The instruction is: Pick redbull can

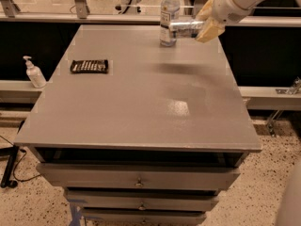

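Observation:
The redbull can (186,25) is a slim silver can held on its side, lifted above the far right part of the grey table (136,98). My gripper (206,21) is shut on the can's right end, with tan fingers (210,30) around it. The white arm reaches in from the upper right. The can's left end hangs in front of a clear plastic water bottle (169,14) that stands upright at the table's far edge.
A dark flat packet (89,66) lies on the table's left side. A white pump bottle (34,73) stands on a ledge to the left. Drawers (138,180) sit under the tabletop. A rail runs behind the table.

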Motion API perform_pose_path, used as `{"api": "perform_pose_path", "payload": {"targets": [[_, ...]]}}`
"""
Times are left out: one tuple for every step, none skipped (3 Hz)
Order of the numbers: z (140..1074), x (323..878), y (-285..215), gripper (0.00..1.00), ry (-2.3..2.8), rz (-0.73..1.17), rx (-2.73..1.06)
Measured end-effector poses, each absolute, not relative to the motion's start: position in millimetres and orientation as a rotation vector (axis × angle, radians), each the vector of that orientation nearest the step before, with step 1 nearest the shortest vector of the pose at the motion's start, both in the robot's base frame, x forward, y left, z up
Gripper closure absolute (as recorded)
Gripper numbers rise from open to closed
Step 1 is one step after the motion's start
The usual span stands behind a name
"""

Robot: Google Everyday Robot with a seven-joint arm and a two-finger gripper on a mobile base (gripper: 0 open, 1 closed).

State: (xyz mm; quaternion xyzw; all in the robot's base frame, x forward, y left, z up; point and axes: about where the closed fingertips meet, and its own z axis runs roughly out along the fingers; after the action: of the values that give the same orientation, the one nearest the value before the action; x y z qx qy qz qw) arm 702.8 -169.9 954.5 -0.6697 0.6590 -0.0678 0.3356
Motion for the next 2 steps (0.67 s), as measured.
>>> {"api": "perform_pose_path", "payload": {"targets": [[931, 735, -167, 1.0, 1.695, -0.192, -1.812], [919, 755, -165, 1.0, 1.676, -0.191, -1.831]]}}
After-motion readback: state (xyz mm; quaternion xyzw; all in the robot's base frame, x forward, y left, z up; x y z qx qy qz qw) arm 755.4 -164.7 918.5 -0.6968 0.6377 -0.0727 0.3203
